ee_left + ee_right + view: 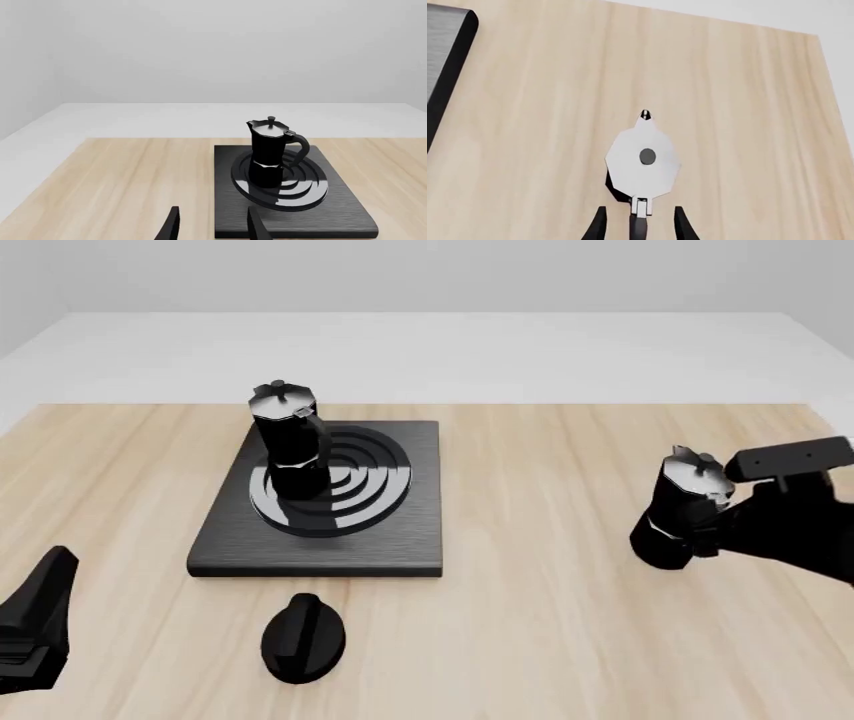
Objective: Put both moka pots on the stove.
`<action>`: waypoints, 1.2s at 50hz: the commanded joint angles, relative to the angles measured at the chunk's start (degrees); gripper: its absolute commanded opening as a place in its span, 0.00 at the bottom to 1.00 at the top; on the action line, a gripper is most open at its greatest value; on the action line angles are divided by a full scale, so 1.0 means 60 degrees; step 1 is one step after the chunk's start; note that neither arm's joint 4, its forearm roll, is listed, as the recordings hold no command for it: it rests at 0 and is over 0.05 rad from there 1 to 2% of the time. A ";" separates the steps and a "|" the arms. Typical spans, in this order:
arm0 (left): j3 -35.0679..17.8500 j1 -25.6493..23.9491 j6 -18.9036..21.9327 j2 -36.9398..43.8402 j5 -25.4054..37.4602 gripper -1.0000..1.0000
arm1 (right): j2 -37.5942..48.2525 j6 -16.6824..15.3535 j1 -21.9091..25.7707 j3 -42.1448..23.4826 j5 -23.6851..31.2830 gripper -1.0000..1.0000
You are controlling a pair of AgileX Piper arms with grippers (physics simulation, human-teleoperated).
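second moka pot (678, 510) off the stove (414, 530); right gripper (639, 225) fingers apart astride its handle, gripping nothing; close squarely, lift upright; left gripper (212, 225) open, empty.

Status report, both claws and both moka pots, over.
Left claw open, holding nothing. Right claw straddling second pot's handle, grip unclear. First moka pot on stove. Oval knob clear of path.
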 commanded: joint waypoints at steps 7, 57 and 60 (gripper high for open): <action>0.0000 0.0000 0.0000 0.0001 0.0000 1.00 | 0.0375 0.0076 0.0039 0.0120 -0.0292 1.00; 0.0000 0.0001 0.0000 0.0000 0.0000 1.00 | -0.1199 -0.0075 0.0548 -0.0308 -0.0267 0.00; 0.0000 0.0000 0.0000 0.0000 0.0000 1.00 | -0.1235 0.0001 0.0698 -0.0412 -0.0250 0.00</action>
